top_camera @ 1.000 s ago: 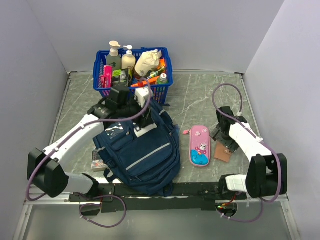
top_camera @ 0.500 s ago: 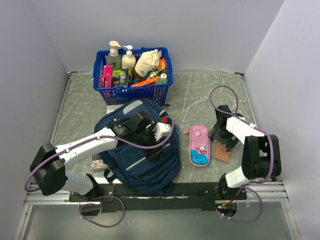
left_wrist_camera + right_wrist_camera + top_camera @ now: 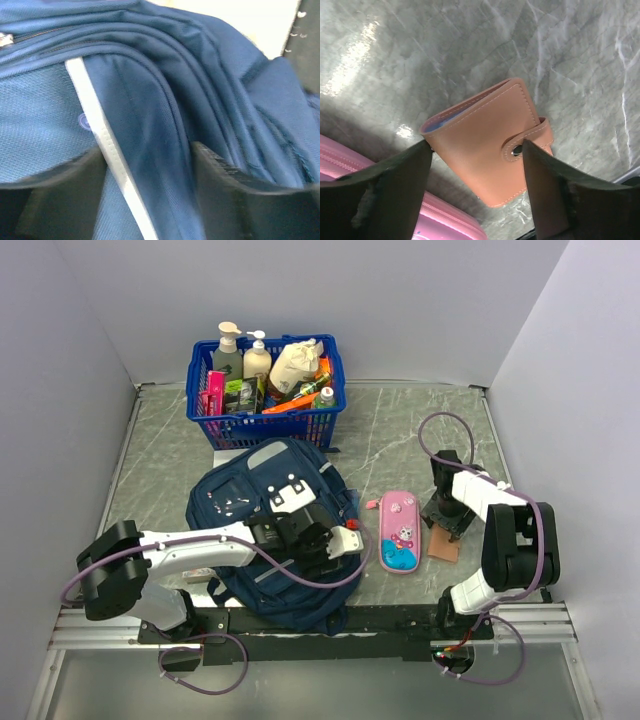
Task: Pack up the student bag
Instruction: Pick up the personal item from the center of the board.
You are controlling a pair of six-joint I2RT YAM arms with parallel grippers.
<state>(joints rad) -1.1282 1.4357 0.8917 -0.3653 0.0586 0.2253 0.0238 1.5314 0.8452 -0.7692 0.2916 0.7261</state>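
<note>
The student bag [image 3: 255, 500] is a navy backpack lying flat at the table's centre-left. My left arm lies across it, with the left gripper [image 3: 325, 545] low on its front pocket. In the left wrist view the left gripper [image 3: 147, 150] is open. Its fingers [image 3: 235, 190] straddle a fold of the bag [image 3: 150, 100] beside the pale stripe [image 3: 95, 125]. My right gripper [image 3: 445, 520] hangs over a tan snap wallet [image 3: 443, 548]. Seen from the right wrist, the right gripper [image 3: 476, 147] is open astride the wallet [image 3: 485, 145], which lies flat on the table.
A pink pencil case [image 3: 398, 532] lies between the bag and the wallet, its edge [image 3: 445, 220] close to the right fingers. A blue basket [image 3: 300, 425] of bottles stands behind the bag. A small flat item [image 3: 195, 565] pokes out from under the bag's left side.
My left arm swept from the bag's top near the basket down across it to the lower front. The right gripper came down over the wallet. Both jaws narrowed somewhat.
</note>
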